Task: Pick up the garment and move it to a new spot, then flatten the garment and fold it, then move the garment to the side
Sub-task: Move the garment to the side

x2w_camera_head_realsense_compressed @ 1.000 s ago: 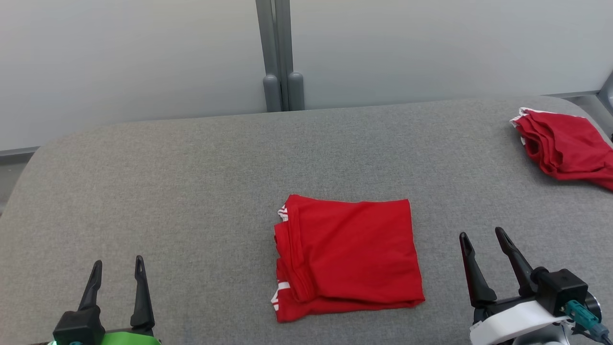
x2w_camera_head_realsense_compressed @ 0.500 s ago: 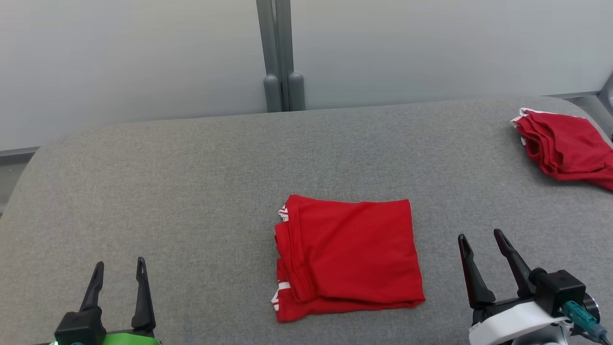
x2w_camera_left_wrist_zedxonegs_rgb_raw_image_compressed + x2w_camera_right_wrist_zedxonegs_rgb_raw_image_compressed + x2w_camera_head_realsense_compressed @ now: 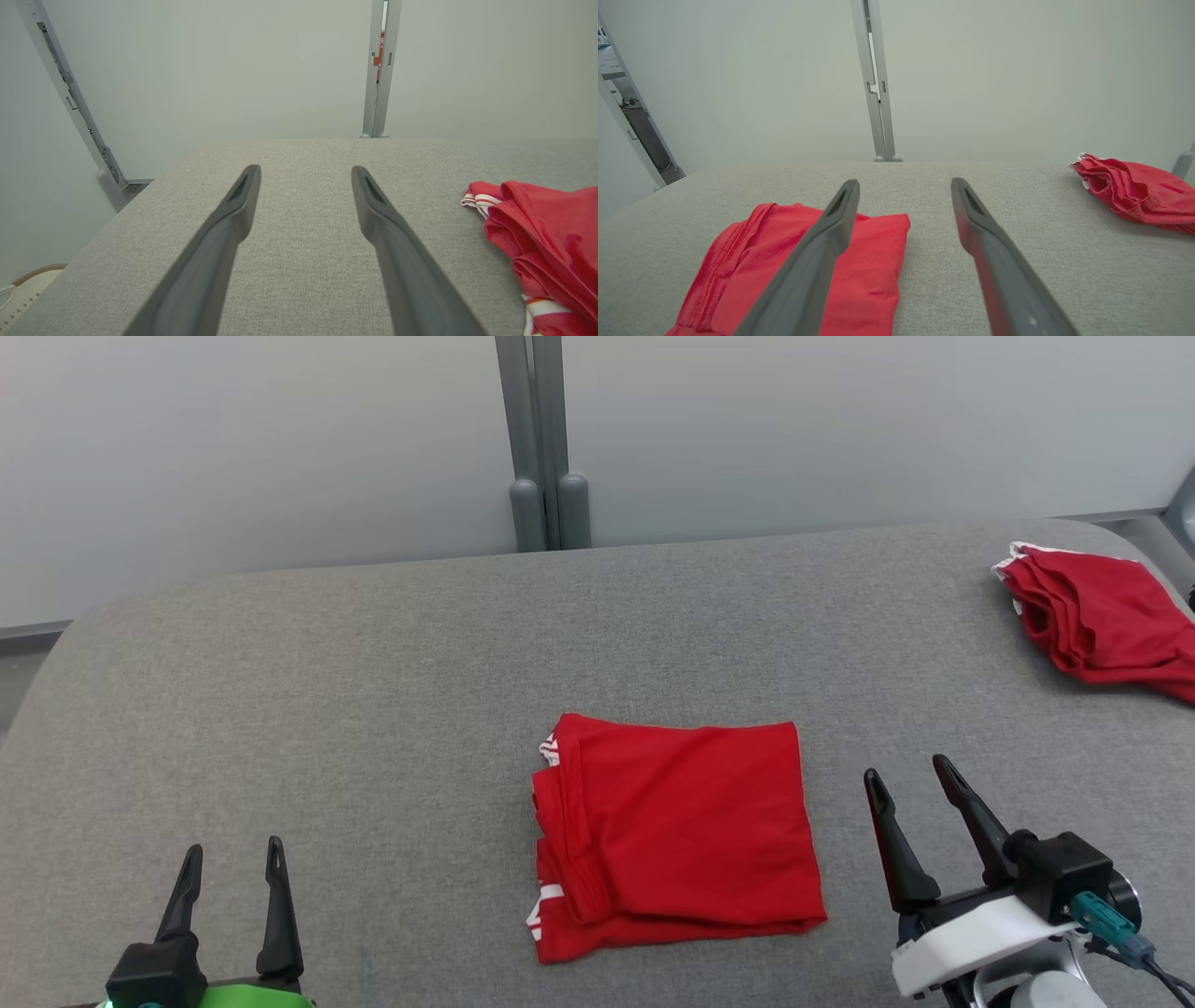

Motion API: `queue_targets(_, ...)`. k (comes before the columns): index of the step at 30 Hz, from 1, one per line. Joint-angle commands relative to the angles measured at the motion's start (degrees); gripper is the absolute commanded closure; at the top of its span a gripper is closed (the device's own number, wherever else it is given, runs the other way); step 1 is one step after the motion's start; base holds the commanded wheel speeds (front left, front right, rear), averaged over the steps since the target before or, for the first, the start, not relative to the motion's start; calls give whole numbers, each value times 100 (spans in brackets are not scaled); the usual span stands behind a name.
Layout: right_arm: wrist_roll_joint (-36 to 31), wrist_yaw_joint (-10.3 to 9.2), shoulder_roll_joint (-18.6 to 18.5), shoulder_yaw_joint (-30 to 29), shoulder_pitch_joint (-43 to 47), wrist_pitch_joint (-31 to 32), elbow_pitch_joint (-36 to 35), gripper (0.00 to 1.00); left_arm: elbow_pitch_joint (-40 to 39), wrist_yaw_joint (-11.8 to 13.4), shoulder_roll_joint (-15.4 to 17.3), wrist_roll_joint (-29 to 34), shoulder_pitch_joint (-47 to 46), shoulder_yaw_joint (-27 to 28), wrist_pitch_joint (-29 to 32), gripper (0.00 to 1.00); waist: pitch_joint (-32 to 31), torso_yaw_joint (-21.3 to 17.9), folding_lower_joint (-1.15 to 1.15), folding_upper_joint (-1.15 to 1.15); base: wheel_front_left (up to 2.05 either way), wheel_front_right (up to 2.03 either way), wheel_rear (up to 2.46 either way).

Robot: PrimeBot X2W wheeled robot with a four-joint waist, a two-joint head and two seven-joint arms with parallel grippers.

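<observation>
Both jaws spread: left gripper [image 3: 233, 845], right gripper [image 3: 904, 765] | folded garment [image 3: 677, 831] between | second red garment [image 3: 1097, 616] far right

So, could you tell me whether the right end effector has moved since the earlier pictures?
Yes: the right end effector has shifted forward and to the left, closer to the folded red garment.

Grey fabric table [image 3: 280, 663] bears a folded red garment [image 3: 677, 831] and another red bundle [image 3: 1102, 616].

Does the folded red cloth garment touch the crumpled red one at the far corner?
No, the folded red cloth garment lies apart from the crumpled red garment, bare grey fabric tabletop between them.
</observation>
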Motion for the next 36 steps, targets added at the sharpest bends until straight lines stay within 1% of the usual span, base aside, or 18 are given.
queue_targets(1, -3, -4, -56, 59, -141, -16, 99, 0, 1, 8, 8, -30, 23, -8, -14, 0, 19, -4, 0, 0, 0, 0, 0)
queue_targets(7, -15, -4, -116, 339, -686, 7, 493, 0, 25, -4, 7, -35, -91, -63, -14, 0, 82, 49, 0, 0, 0, 0, 0)
queue_targets(10, -57, -4, -85, 385, -988, 162, 891, 0, 24, -11, 7, -37, -125, -93, -14, 0, 132, 104, 0, 0, 0, 0, 0)
queue_targets(15, -20, -4, -37, 455, -1382, 481, 1753, 0, -5, 16, 5, -41, -153, -158, -14, 0, 263, 220, 0, 0, 0, 0, 0)
queue_targets(18, 48, -4, 14, 550, -1579, 548, 2216, 0, -3, 17, 5, -48, -233, -195, -14, 0, 377, 286, 0, 0, 0, 0, 0)
queue_targets(27, 358, -4, 137, 792, -2065, 387, 3589, 0, 58, 21, 4, -82, -473, -306, -14, 0, 687, 463, 0, 0, 0, 0, 0)
queue_targets(33, 560, -3, 243, 1057, -2261, 310, 4297, 0, 93, 53, 5, -138, -572, -386, -14, 0, 778, 530, 0, 0, 0, 0, 0)
queue_targets(34, 613, -3, 268, 1125, -2273, 328, 4406, 52, 102, 60, 5, -143, -574, -391, -14, 0, 787, 532, 0, 0, 0, 0, 0)
queue_targets(35, 658, -3, 290, 1191, -2292, 336, 4479, 98, 107, 62, 5, -155, -576, -394, -14, 0, 791, 531, 0, 0, 0, 0, 0)
queue_targets(36, 733, -3, 314, 1266, -2309, 325, 4539, 100, 114, 77, 4, -167, -575, -401, -14, 0, 792, 526, 0, 0, 0, 0, 0)
